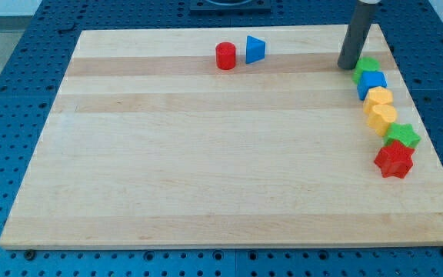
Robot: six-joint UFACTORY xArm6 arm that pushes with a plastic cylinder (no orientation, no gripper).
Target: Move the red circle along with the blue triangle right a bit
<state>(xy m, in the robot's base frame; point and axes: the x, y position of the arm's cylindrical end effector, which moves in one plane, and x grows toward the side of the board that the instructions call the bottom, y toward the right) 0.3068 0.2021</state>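
- The near stretch of the bench (206, 192), toward the view's bottom, carries nothing; it is pale wood on a blue perforated base.
- Along the view's right edge a curved line of blocks runs from near to far: a red star (394, 160) nearest, a green star (404, 135) touching it just behind, then a yellow heart-shaped block (381, 117), a second yellow block (378, 97) whose shape I cannot make out, a blue block (371, 81) and, farthest, a green block (368, 65). They sit packed against one another, out of the working lane, so in my judgement they are bystanders here.
- My tip (348, 66) stands at the far right, just beside the green block on its left, and well apart from the task's pair.
- There are no jaws on this arm, only the rod, so nothing is gripped or can be.
- Farthest back, near the view's top centre, the red circle (225, 56) stands just left of the blue triangle (255, 49), close but seemingly not touching.
- Since the red circle lies left of the triangle, a push from the circle's left should carry both rightward; my tip is on the wrong side for that and would, I judge, need to go round first.
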